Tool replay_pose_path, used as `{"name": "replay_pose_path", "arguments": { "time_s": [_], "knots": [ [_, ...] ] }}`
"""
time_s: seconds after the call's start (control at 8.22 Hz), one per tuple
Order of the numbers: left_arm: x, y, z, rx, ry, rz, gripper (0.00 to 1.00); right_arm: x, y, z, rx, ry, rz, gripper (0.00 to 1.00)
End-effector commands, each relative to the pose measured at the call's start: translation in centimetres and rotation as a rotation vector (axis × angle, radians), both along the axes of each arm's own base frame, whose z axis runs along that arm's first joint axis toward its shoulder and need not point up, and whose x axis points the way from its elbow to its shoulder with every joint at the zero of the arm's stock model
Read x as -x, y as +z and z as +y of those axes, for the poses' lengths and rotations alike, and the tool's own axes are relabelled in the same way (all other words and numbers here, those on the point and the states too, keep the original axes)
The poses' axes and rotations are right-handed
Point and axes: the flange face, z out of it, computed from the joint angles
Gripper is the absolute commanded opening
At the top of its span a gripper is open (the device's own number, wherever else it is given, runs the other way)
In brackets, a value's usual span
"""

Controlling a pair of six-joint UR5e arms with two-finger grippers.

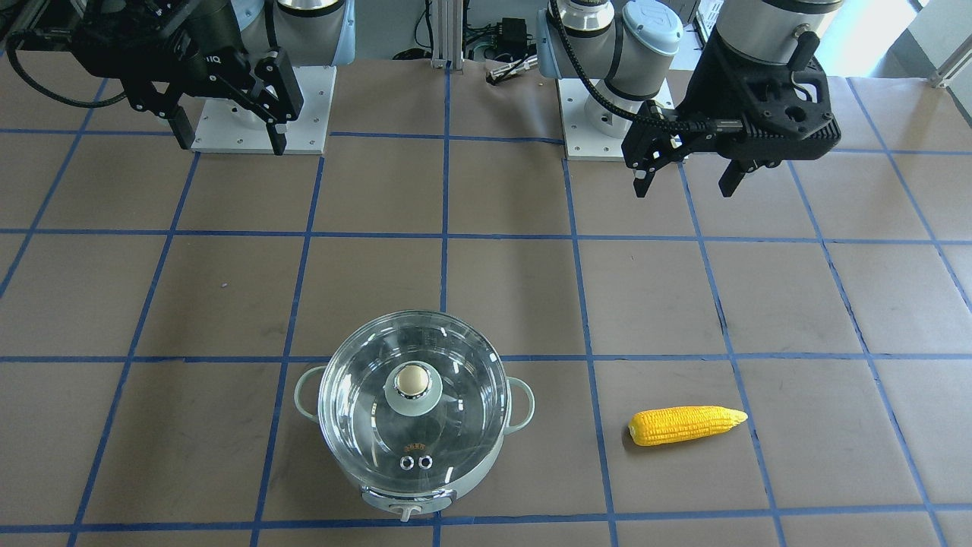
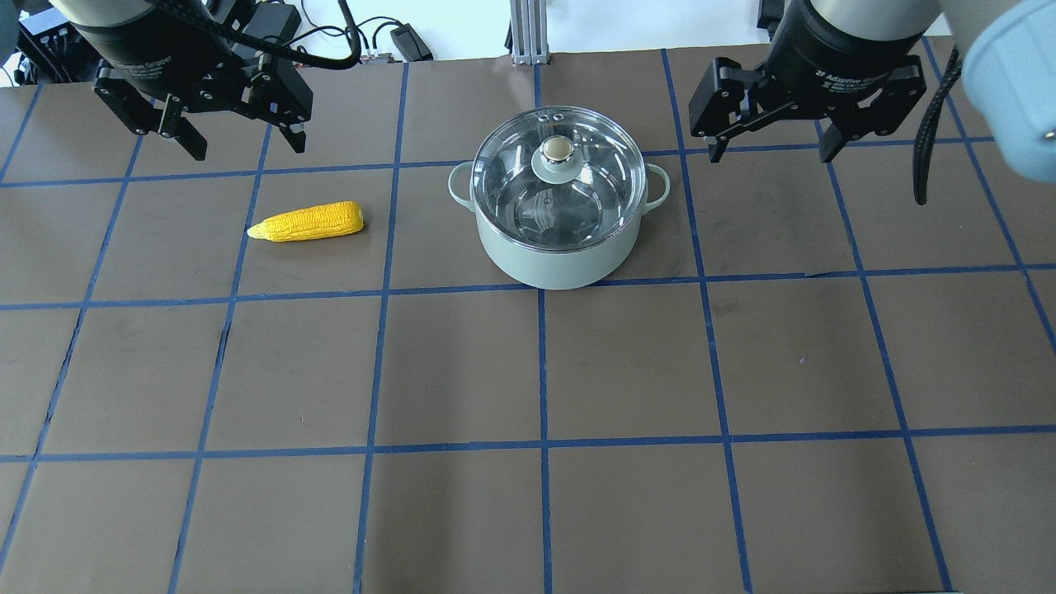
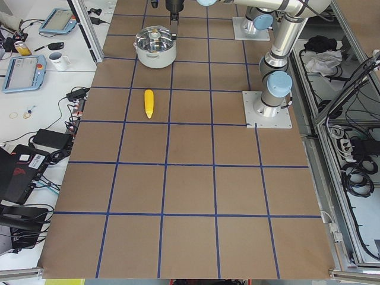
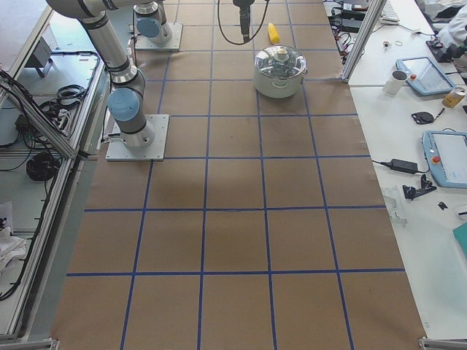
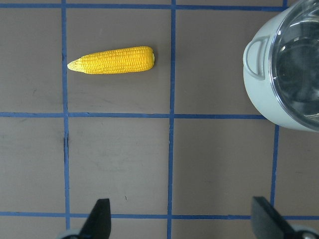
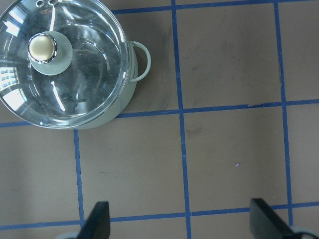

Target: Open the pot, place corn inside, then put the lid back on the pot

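Note:
The pale mint-green pot (image 2: 557,256) stands at the table's far middle with the clear glass lid (image 2: 558,162) seated on it, its beige knob on top. Both also show in the front view, the pot (image 1: 486,463) and the lid (image 1: 414,395). The yellow corn (image 2: 309,221) lies flat on the table left of the pot, tip pointing left, and also shows in the front view (image 1: 686,425) and the left wrist view (image 5: 113,60). My left gripper (image 2: 247,148) is open and empty, hovering beyond the corn. My right gripper (image 2: 771,153) is open and empty, hovering right of the pot. The right wrist view shows the lid (image 6: 60,69).
The table is brown paper with a blue tape grid. The two arm base plates (image 1: 262,114) (image 1: 615,121) sit at the robot's side. A side bench with tablets and a mug (image 3: 59,60) runs along the table's far edge.

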Motion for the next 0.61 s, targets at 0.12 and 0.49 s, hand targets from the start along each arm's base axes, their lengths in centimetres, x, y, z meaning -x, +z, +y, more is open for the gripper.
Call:
{"name": "replay_pose_path", "arguments": {
  "time_s": [0.12,0.49],
  "knots": [
    [0.0,-1.1,1.0,-0.045,-0.004,-0.002,1.0,0.1,0.2,0.1,0.006,-0.001,0.0,1.0],
    [0.1,-2.0,0.4,-0.053,0.012,0.001,1.0,-0.1,-0.1,-0.1,-0.001,0.004,-0.011,1.0]
  ]
}}
